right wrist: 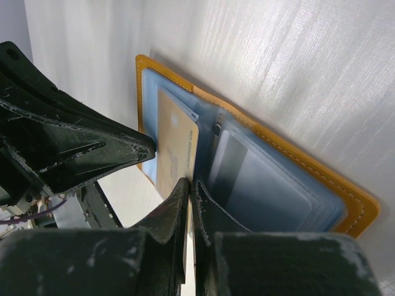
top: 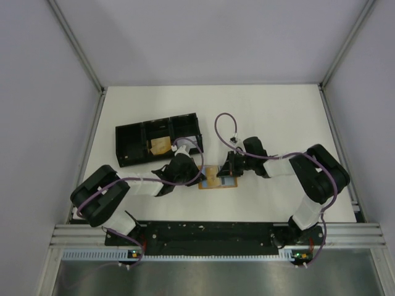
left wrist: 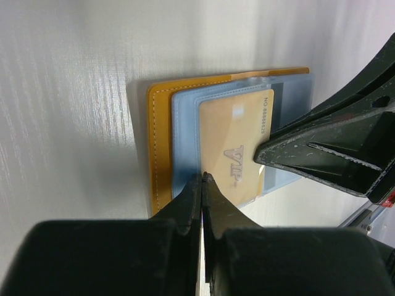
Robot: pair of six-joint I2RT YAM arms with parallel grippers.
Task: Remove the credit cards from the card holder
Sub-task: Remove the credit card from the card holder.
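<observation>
Card holder [top: 217, 177] flat on white tabletop [top: 278, 117], mid-front, just off front-right corner of black 3-compartment tray [top: 131, 148]. Tan item [top: 162, 145] in tray's middle compartment, too small to ID. Lies open: orange-tan cover w/ pale stitching underneath, clear blue plastic sleeves [left wrist: 185, 123] on top. Carries gold-tan credit card [left wrist: 234, 148] marked "VIP", w/ a number along one edge, at one sleeve. Shows a second, paler card [right wrist: 259, 179] behind plastic in the next sleeve over. L claw [left wrist: 203, 182] on holder's left side in top view, fingers pressed together, tip down at edge of blue sleeve by a corner of the VIP card. Poss. nips the sleeve edge there, can't tell from this angle. R claw [right wrist: 189, 185] opposite, on holder's right side, fingers likewise pressed together, tip at gold card's edge where the two sleeves meet. Faces L claw across the VIP card, tips near each other but apart, both on or just over the card, holder btw them. Tilts up a little at the sleeve w/ the gold card in R wrist view, rest of holder flat on tabletop.
</observation>
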